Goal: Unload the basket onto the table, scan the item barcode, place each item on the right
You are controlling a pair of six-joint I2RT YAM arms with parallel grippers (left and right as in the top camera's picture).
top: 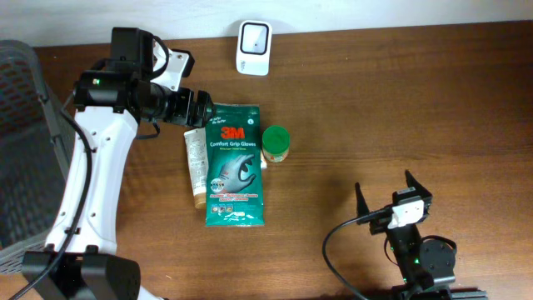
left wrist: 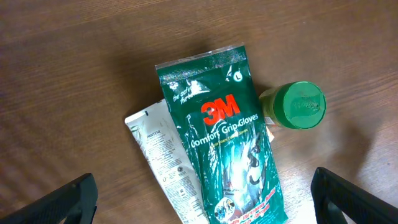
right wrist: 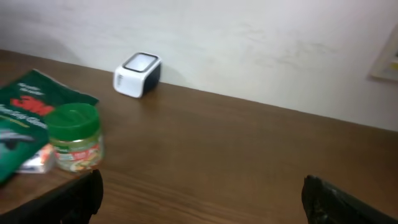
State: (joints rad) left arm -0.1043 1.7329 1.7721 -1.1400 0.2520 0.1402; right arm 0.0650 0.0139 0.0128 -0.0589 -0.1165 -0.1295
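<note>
Three items lie left of the table's middle: a green 3M glove pack (top: pixel 236 165) (left wrist: pixel 227 137), a white tube (top: pixel 196 162) (left wrist: pixel 163 158) partly under its left edge, and a small jar with a green lid (top: pixel 276 143) (left wrist: pixel 297 106) (right wrist: pixel 74 138) at its right. A white scanner (top: pixel 253 47) (right wrist: pixel 137 74) stands at the back edge. My left gripper (top: pixel 202 107) (left wrist: pixel 205 205) hovers open above the pack's top end, holding nothing. My right gripper (top: pixel 386 190) (right wrist: pixel 205 199) stands open and empty at the front right, far from the items. No barcode can be made out.
A white wall rises behind the table's back edge. A grey mesh chair (top: pixel 21 142) stands at the far left, off the table. A black cable (top: pixel 341 250) loops by the right arm's base.
</note>
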